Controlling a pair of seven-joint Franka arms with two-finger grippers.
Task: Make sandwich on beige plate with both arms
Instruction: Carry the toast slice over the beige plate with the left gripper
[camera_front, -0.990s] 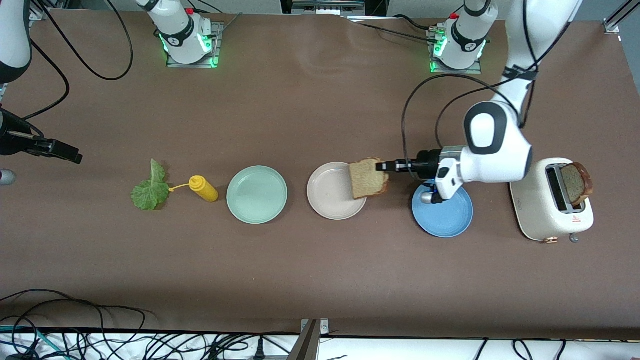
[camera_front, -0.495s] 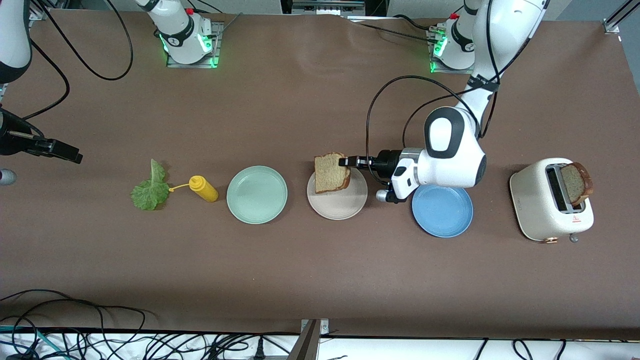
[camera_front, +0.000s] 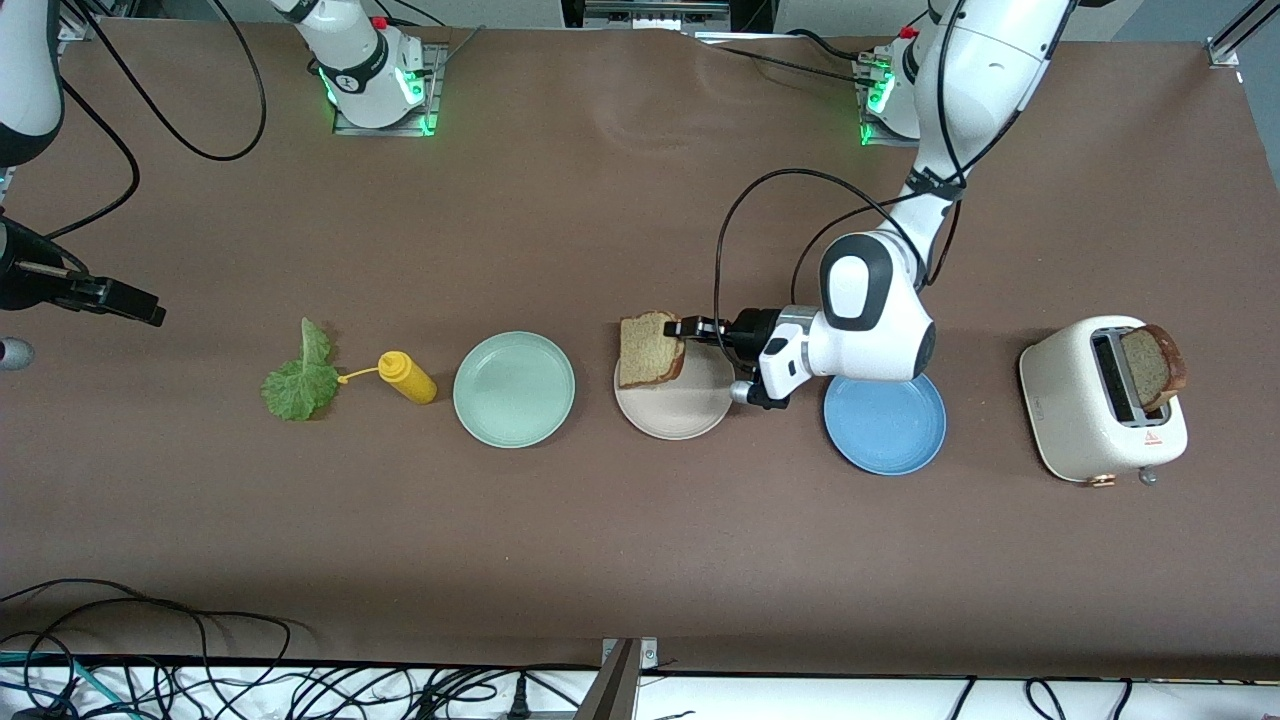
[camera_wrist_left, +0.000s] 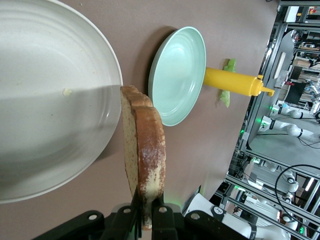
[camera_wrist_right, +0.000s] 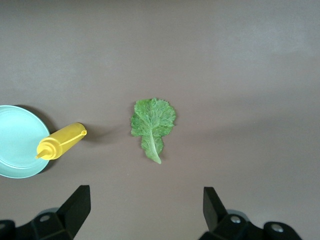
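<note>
- While the beige plate (camera_front: 675, 408) is bare apart from a crumb, the sandwich is barely begun: the left hand (camera_front: 686, 330) is pinching the first bread slice (camera_front: 648, 349) by its crust, holding it on edge over the plate's rim on the side toward the right arm's end of the counter.
- In the left wrist view the slice (camera_wrist_left: 144, 155) hangs upright in the pressed fingers, not yet touching the plate (camera_wrist_left: 45, 100), so by my reading it has yet to be laid flat.
- Left to do, as I judge it: set this slice down, bring the lettuce leaf (camera_front: 299, 378), then top it with the second bread slice (camera_front: 1152, 365), which stands in the toaster (camera_front: 1085, 420) near the left arm's end of the counter.
- The right hand (camera_wrist_right: 145, 212) waits with fingers spread wide, hovering over the lettuce leaf (camera_wrist_right: 152, 124) near the right arm's end of the counter and holding nothing.
- Counts: two bread slices; one lettuce leaf; one yellow squeeze bottle (camera_front: 405, 377) standing beside the leaf; one toaster.
- Three plates stand in a row along the counter's middle: the mint-green plate (camera_front: 514, 389), the beige plate, and the blue plate (camera_front: 885, 425).
</note>
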